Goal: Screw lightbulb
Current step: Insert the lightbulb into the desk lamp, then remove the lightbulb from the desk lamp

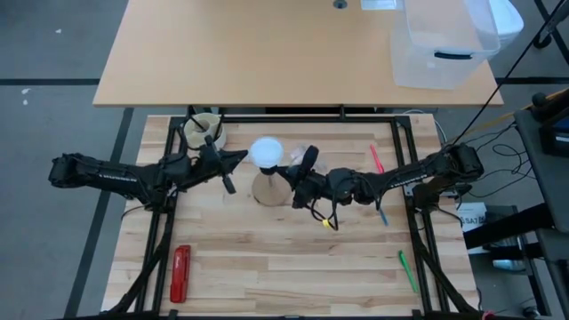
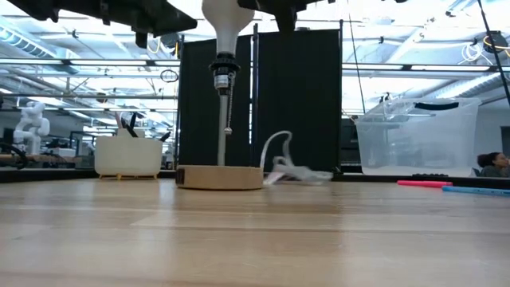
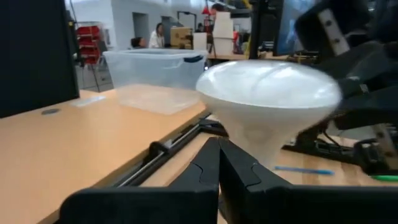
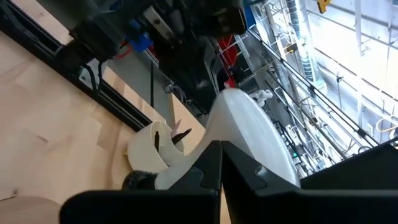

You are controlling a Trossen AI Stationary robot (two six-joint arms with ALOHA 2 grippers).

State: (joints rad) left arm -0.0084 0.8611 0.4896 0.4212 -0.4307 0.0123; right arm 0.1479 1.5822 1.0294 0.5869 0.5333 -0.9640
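The white lightbulb [image 1: 265,151] stands upright with its screw base in the black socket [image 2: 224,68]. The socket tops a thin rod on the round wooden disc [image 2: 219,177]. My left gripper [image 1: 240,158] is shut, level, its tips at the bulb's left side; its wrist view shows the dome [image 3: 267,93] just past the tips [image 3: 219,155]. My right gripper [image 1: 293,171] is shut at the bulb's right side, with the bulb [image 4: 249,130] just beyond the fingers [image 4: 221,158]. My left gripper's shut tips stand level at the bulb's tapering neck [image 3: 249,134], coming from the table's left; I cannot tell whether they touch it. My right gripper's shut tips stand at the bulb's underside [image 4: 214,134], coming from the table's right; I cannot tell whether they touch it.
A white cup of tools [image 1: 203,132] stands at the far left and a red tool [image 1: 180,271] lies at the near left. Clear plastic wrapping [image 1: 307,153] lies behind the lamp. Pink [image 1: 376,158], blue [image 1: 382,213] and green [image 1: 407,271] pens lie at the right. A clear bin [image 1: 440,44] is on the far table.
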